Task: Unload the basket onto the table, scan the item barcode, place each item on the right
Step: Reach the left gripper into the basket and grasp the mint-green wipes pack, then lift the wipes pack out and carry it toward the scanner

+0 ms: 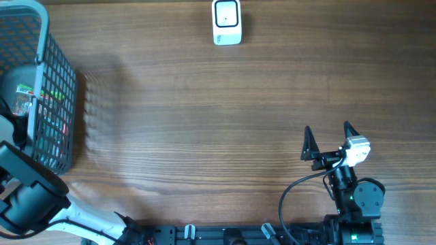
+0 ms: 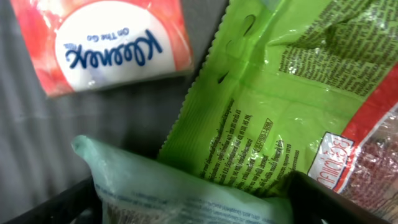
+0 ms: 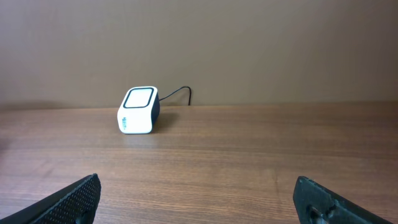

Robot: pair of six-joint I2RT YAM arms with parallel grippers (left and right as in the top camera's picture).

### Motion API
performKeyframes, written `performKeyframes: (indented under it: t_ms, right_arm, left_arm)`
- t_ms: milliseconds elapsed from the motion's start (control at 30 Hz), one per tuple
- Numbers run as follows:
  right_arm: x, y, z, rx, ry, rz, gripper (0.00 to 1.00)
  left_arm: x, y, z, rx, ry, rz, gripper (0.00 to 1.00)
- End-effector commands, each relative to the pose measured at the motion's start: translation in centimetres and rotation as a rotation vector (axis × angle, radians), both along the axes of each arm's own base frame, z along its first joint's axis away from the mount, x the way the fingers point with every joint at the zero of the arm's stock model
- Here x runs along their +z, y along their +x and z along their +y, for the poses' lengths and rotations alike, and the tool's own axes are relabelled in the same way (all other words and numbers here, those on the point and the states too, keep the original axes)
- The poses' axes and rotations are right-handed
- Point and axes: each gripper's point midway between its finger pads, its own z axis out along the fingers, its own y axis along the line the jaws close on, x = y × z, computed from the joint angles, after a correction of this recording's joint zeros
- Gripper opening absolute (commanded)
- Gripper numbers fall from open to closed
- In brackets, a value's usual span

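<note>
My left gripper (image 2: 193, 208) is down inside the basket (image 1: 60, 82) at the table's left edge, open. Its dark fingers (image 2: 323, 199) stand either side of a pale mint-green packet (image 2: 168, 190) with small print; I cannot tell whether they touch it. Behind that packet lies a bright green packet (image 2: 273, 93), and a red-and-white Kleenex tissue pack (image 2: 112, 46) lies at the upper left. The white barcode scanner (image 1: 227, 22) stands at the table's far edge, also in the right wrist view (image 3: 138, 110). My right gripper (image 1: 330, 139) hovers open over bare wood at the front right (image 3: 196, 196).
The grey mesh basket holds several packets (image 1: 30, 99), among them a red-trimmed clear one (image 2: 373, 155). The left arm's body (image 1: 27, 194) reaches over the basket's near corner. The scanner's cable (image 3: 177, 92) runs back toward the wall.
</note>
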Motion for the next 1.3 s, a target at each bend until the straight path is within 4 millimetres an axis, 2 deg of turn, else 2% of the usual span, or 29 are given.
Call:
performKeyframes:
  t_ms: [0, 67, 100, 133, 200, 233, 267, 300, 333, 400, 467, 533, 600, 633, 667, 733, 833, 900, 1000, 1033, 1100, 1200, 1267]
  right_arm:
    - [0.1, 0.0, 0.0, 0.004, -0.006, -0.009, 1.00]
    - [0.2, 0.0, 0.0, 0.004, -0.006, -0.009, 1.00]
    - [0.2, 0.0, 0.0, 0.004, -0.006, -0.009, 1.00]
    - [0.1, 0.0, 0.0, 0.004, -0.006, -0.009, 1.00]
    - [0.2, 0.0, 0.0, 0.003, -0.006, -0.009, 1.00]
    - [0.1, 0.0, 0.0, 0.004, -0.006, -0.009, 1.00]
    - [0.1, 0.0, 0.0, 0.004, -0.006, -0.009, 1.00]
    - [0.1, 0.0, 0.0, 0.004, -0.006, -0.009, 1.00]
    - [0.1, 0.0, 0.0, 0.004, -0.006, -0.009, 1.00]
    - [0.1, 0.0, 0.0, 0.004, -0.006, -0.009, 1.00]
    - [0.1, 0.0, 0.0, 0.004, -0.006, -0.009, 1.00]
    - [0.2, 0.0, 0.0, 0.004, -0.006, -0.009, 1.00]
    - [0.2, 0.0, 0.0, 0.004, -0.006, -0.009, 1.00]
    - [0.2, 0.0, 0.0, 0.004, -0.006, -0.009, 1.00]
    - [0.2, 0.0, 0.0, 0.004, -0.006, -0.009, 1.00]
    - [0.1, 0.0, 0.0, 0.004, -0.006, -0.009, 1.00]
    - [0.1, 0.0, 0.0, 0.004, -0.006, -0.009, 1.00]
    - [0.1, 0.0, 0.0, 0.004, -0.006, -0.009, 1.00]
    - [0.2, 0.0, 0.0, 0.004, -0.006, -0.009, 1.00]
    - [0.1, 0.0, 0.0, 0.004, -0.006, -0.009, 1.00]
    - [0.1, 0.0, 0.0, 0.004, -0.006, -0.009, 1.00]
    - [0.2, 0.0, 0.0, 0.003, -0.006, -0.009, 1.00]
    - [0.2, 0.0, 0.0, 0.004, -0.006, -0.009, 1.00]
  left_arm:
    - [-1.0, -0.4, -0.9, -0.001, -0.040, 0.011, 0.59]
    - [-0.9, -0.2, -0.6, -0.001, -0.031, 0.003, 0.49]
    - [-0.3, 0.1, 0.0, 0.003, -0.018, -0.011, 0.38]
    - [0.9, 0.4, 0.6, 0.005, 0.002, -0.029, 0.33]
    - [3.5, 0.8, 1.6, 0.014, 0.044, -0.068, 0.14]
    - [5.5, 1.1, 2.2, 0.019, 0.081, -0.103, 0.06]
    - [7.9, 1.4, 2.8, 0.023, 0.127, -0.146, 0.05]
    - [9.7, 1.6, 3.1, 0.025, 0.160, -0.177, 0.05]
    - [13.3, 1.9, 3.6, 0.025, 0.228, -0.237, 0.05]
    - [18.6, 2.1, 3.8, 0.024, 0.325, -0.330, 0.05]
    - [23.0, 2.0, 3.4, 0.029, 0.394, -0.414, 0.05]
    - [28.2, 2.6, 0.5, 0.003, 0.386, -0.609, 0.05]
    - [31.7, 3.4, -2.8, -0.069, 0.327, -0.782, 0.05]
    - [34.0, 3.5, -5.1, -0.140, 0.308, -0.868, 0.04]
    - [35.1, 3.5, -6.6, -0.182, 0.297, -0.909, 0.05]
    - [36.8, 3.7, -11.4, -0.308, 0.222, -0.982, 0.04]
    - [35.8, 4.8, -17.8, -0.532, 0.143, -0.943, 0.04]
    - [33.7, 5.9, -21.4, -0.642, 0.082, -0.878, 0.04]
    - [28.0, 7.8, -27.7, -0.792, 0.007, -0.688, 0.04]
    - [25.5, 8.3, -30.6, -0.869, -0.030, -0.620, 0.04]
    - [21.3, 8.7, -35.0, -0.986, -0.077, -0.497, 0.04]
    - [13.3, 9.0, -42.8, -1.186, -0.138, -0.303, 0.04]
    - [9.3, 9.0, -47.3, -1.290, -0.162, -0.236, 0.04]
